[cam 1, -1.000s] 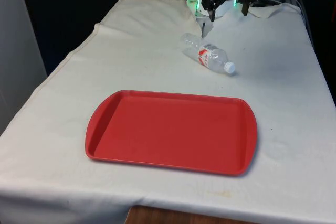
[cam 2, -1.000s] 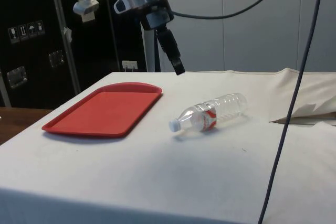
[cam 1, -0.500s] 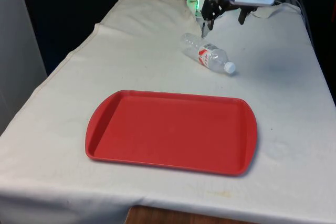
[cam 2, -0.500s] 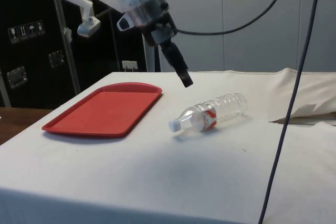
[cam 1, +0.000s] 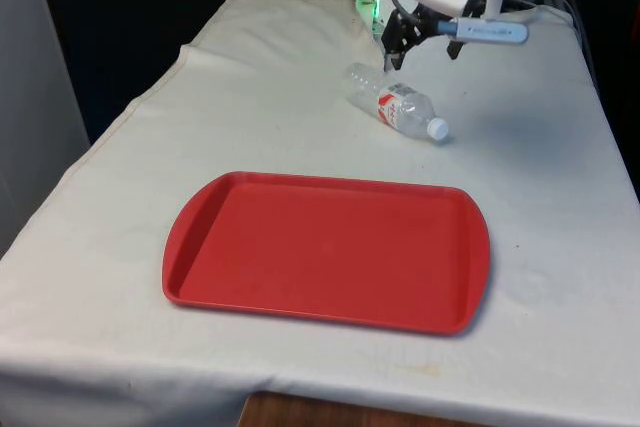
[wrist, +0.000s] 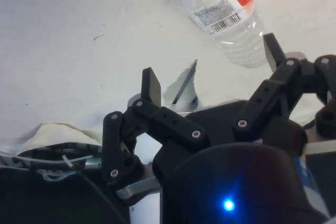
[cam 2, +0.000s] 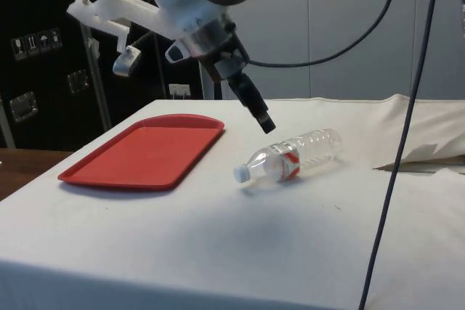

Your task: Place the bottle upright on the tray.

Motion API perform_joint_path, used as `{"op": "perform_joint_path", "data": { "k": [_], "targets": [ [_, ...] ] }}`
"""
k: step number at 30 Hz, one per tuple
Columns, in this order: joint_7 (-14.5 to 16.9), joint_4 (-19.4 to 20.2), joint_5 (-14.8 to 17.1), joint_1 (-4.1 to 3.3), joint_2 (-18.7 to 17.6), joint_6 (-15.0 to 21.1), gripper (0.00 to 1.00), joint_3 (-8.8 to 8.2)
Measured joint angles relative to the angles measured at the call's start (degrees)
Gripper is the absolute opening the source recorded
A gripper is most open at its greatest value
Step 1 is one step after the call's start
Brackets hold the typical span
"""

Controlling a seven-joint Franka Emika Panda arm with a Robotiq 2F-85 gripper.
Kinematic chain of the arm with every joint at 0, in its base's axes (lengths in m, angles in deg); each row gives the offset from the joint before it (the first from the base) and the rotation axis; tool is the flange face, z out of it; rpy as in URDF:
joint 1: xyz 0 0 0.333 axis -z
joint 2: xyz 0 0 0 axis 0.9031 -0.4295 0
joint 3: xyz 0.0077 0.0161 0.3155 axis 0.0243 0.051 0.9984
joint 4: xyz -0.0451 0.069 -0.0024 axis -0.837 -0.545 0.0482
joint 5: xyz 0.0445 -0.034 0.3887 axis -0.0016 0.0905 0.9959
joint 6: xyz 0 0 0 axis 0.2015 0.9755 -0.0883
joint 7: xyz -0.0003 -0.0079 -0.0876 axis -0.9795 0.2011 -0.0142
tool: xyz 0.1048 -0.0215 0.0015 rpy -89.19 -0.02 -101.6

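Item: claw (cam 2: 267, 125), black, two-fingered, carried tilted in the air above the table (cam 1: 300, 137); in the wrist view the fingers (wrist: 151, 85) stand spread wide apart with nothing between them, and in the side view the tip hangs clear of the cloth. Nearest thing to the claw: bottle (cam 2: 292, 156), clear plastic, white cap, red-and-white label, lying on its side on the white cloth, just below the claw and a little towards the tray side of it, not touched by either finger. Its body end lies closest under the claw and its capped end points away, towards the tray; the wrist view shows the ribbed body and barcode of the bottle (wrist: 223, 9) just ahead of the spread fingertips. Farther from the claw: tray (cam 1: 330, 252), red, shallow-rimmed, flat on the cloth, well apart from both claw and bottle, beyond the bottle's cap end, with nothing on it. State of task, as judged: barely begun. Nothing is gripped, the bottle is not yet lifted or stood up, and the tray waits bare. Left to do: close on the bottle, carry it over, turn it upright, set it down on the tray, let go.
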Motion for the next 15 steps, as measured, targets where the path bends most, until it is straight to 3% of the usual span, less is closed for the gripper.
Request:
{"op": "perform_joint_path", "data": {
  "k": [15],
  "targets": [
    [-0.52, -1.66, -3.50, -0.11, -3.32, -2.81, 1.00, 0.57]
  ]
}}
